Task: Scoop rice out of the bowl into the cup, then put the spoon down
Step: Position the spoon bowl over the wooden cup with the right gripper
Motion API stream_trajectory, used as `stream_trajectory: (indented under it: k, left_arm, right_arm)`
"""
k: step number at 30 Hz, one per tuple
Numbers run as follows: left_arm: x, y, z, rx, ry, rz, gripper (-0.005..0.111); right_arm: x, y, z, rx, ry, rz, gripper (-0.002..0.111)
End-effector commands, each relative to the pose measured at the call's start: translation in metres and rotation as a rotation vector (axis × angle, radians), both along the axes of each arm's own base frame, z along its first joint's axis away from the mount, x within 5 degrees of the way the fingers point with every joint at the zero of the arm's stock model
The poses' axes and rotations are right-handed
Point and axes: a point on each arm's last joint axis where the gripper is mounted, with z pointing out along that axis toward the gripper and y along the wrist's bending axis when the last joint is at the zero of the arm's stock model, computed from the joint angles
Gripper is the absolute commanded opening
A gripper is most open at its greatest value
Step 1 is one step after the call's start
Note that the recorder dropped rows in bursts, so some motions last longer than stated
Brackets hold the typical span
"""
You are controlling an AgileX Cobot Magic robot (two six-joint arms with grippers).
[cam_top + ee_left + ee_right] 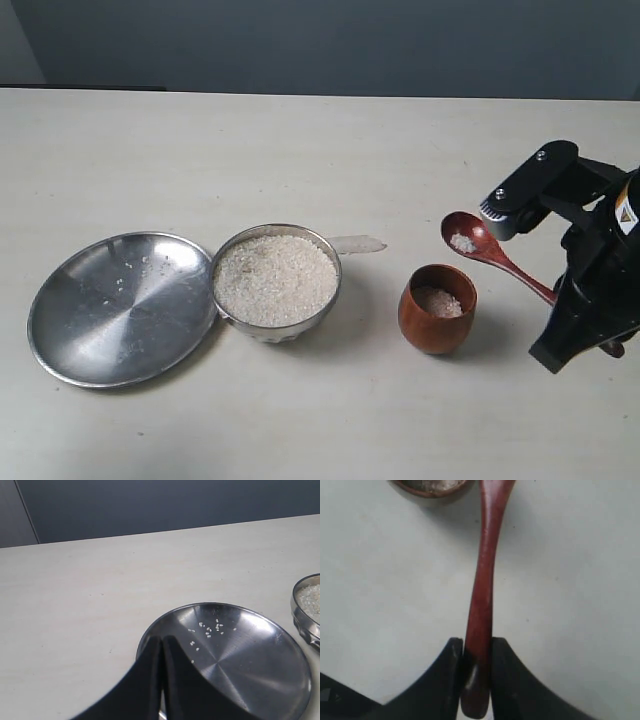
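The only label is a small yellow-and-black sticker on the right arm point(600, 260), at the right edge of the exterior view; its writing is too small to read.

That black arm fills the lower right of the frame, with a boxy black part sticking up and left over the spoon's handle. The right gripper point(477, 655) is clamped on the spoon point(495, 255) near the handle's end, one finger on each side. The handle runs up and left from there to the round head, which faces up and carries a few grains. In the picture the head sits just above and right of the cup point(437, 310), not over its mouth.

The cup stands right of centre with some rice in it. The bowl point(336, 272), at centre, is heaped with rice point(275, 280). A clear piece point(357, 243) pokes out behind its upper right rim. The plate point(110, 320) lies at the left, its edge touching the bowl or tucked under it, with loose grains point(210, 629) on it.

The left arm does not show in the exterior view. The left gripper point(162, 642) is held well above the table, short of the plate, its dark fingers pressed nearly together with only a slit between them, holding nothing.
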Motion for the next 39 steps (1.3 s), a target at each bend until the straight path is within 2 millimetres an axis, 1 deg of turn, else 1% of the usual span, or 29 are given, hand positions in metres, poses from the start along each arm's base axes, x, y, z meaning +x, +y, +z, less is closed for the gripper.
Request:
stream_trajectory:
  k: [1,7,11,14,21,25,31,39]
  left_arm:
    - [0.000,0.000,0.000,-0.010,-0.008,0.002,0.000]
    - [0.000,0.000,0.000,-0.010,-0.008,0.002,0.000]
    - [0.000,0.000,0.000,-0.010,-0.008,0.002,0.000]
    - [0.000,0.000,0.000,-0.010,-0.008,0.002,0.000]
    - [0.000,0.000,0.000,-0.010,-0.008,0.002,0.000]
    - [0.000,0.000,0.000,-0.010,-0.008,0.002,0.000]
    - [0.000,0.000,0.000,-0.010,-0.008,0.002,0.000]
    - [0.000,0.000,0.000,-0.010,-0.008,0.002,0.000]
  right_arm:
    - [0.001,-0.002,-0.002,0.005,-0.040,-0.003,-0.001]
    - [-0.002,-0.006,-0.014,-0.017,-0.050,-0.006,-0.001]
    - [-0.002,-0.006,-0.018,-0.010,-0.056,-0.011,-0.001]
    - [-0.002,-0.006,-0.018,-0.014,-0.060,-0.009,-0.001]
    - [-0.008,0.005,-0.017,-0.050,-0.084,0.052,-0.001]
    - [-0.010,0.005,-0.016,-0.107,-0.104,0.059,-0.001]
    - [-0.014,0.011,-0.016,-0.114,-0.108,0.079,-0.001]
    - [-0.016,0.013,-0.014,-0.183,-0.149,0.120,-0.001]
